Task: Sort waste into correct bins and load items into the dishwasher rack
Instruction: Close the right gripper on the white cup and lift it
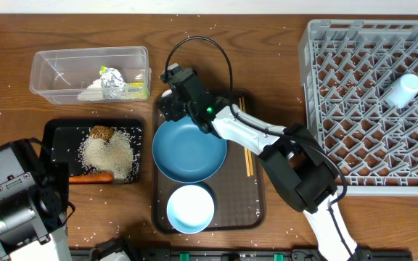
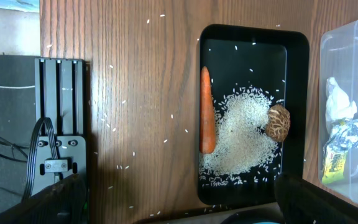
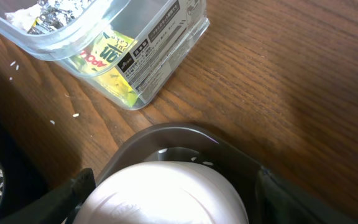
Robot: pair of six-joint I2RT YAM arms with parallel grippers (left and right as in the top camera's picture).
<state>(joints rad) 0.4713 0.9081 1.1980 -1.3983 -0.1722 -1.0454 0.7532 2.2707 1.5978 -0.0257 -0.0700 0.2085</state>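
My right gripper [image 1: 171, 100] [image 3: 173, 196] is open at the far left corner of the brown serving tray [image 1: 256, 210], one finger on each side of a small white bowl [image 3: 166, 186] that lies dome up. The blue dish [image 1: 189, 150], the light-blue cup [image 1: 191, 209] and the chopsticks [image 1: 247, 156] are on that tray. The white cup [image 1: 401, 88] lies in the dishwasher rack [image 1: 339, 145]. The clear tub [image 1: 53, 72] holds the foil ball [image 1: 112, 80], tissue [image 1: 91, 91] and packet [image 1: 138, 90]. The black tray [image 1: 56, 130] holds rice [image 1: 111, 154], the brown lump [image 1: 101, 133] and the carrot [image 1: 91, 177]. My left gripper [image 2: 179, 208] is open and empty.
Loose rice grains are scattered on the wooden table [image 1: 267, 43] round the black tray and the serving tray. The left arm's base [image 1: 13, 210] stands at the front left corner. The right arm [image 1: 296, 170] stretches across the serving tray's right side.
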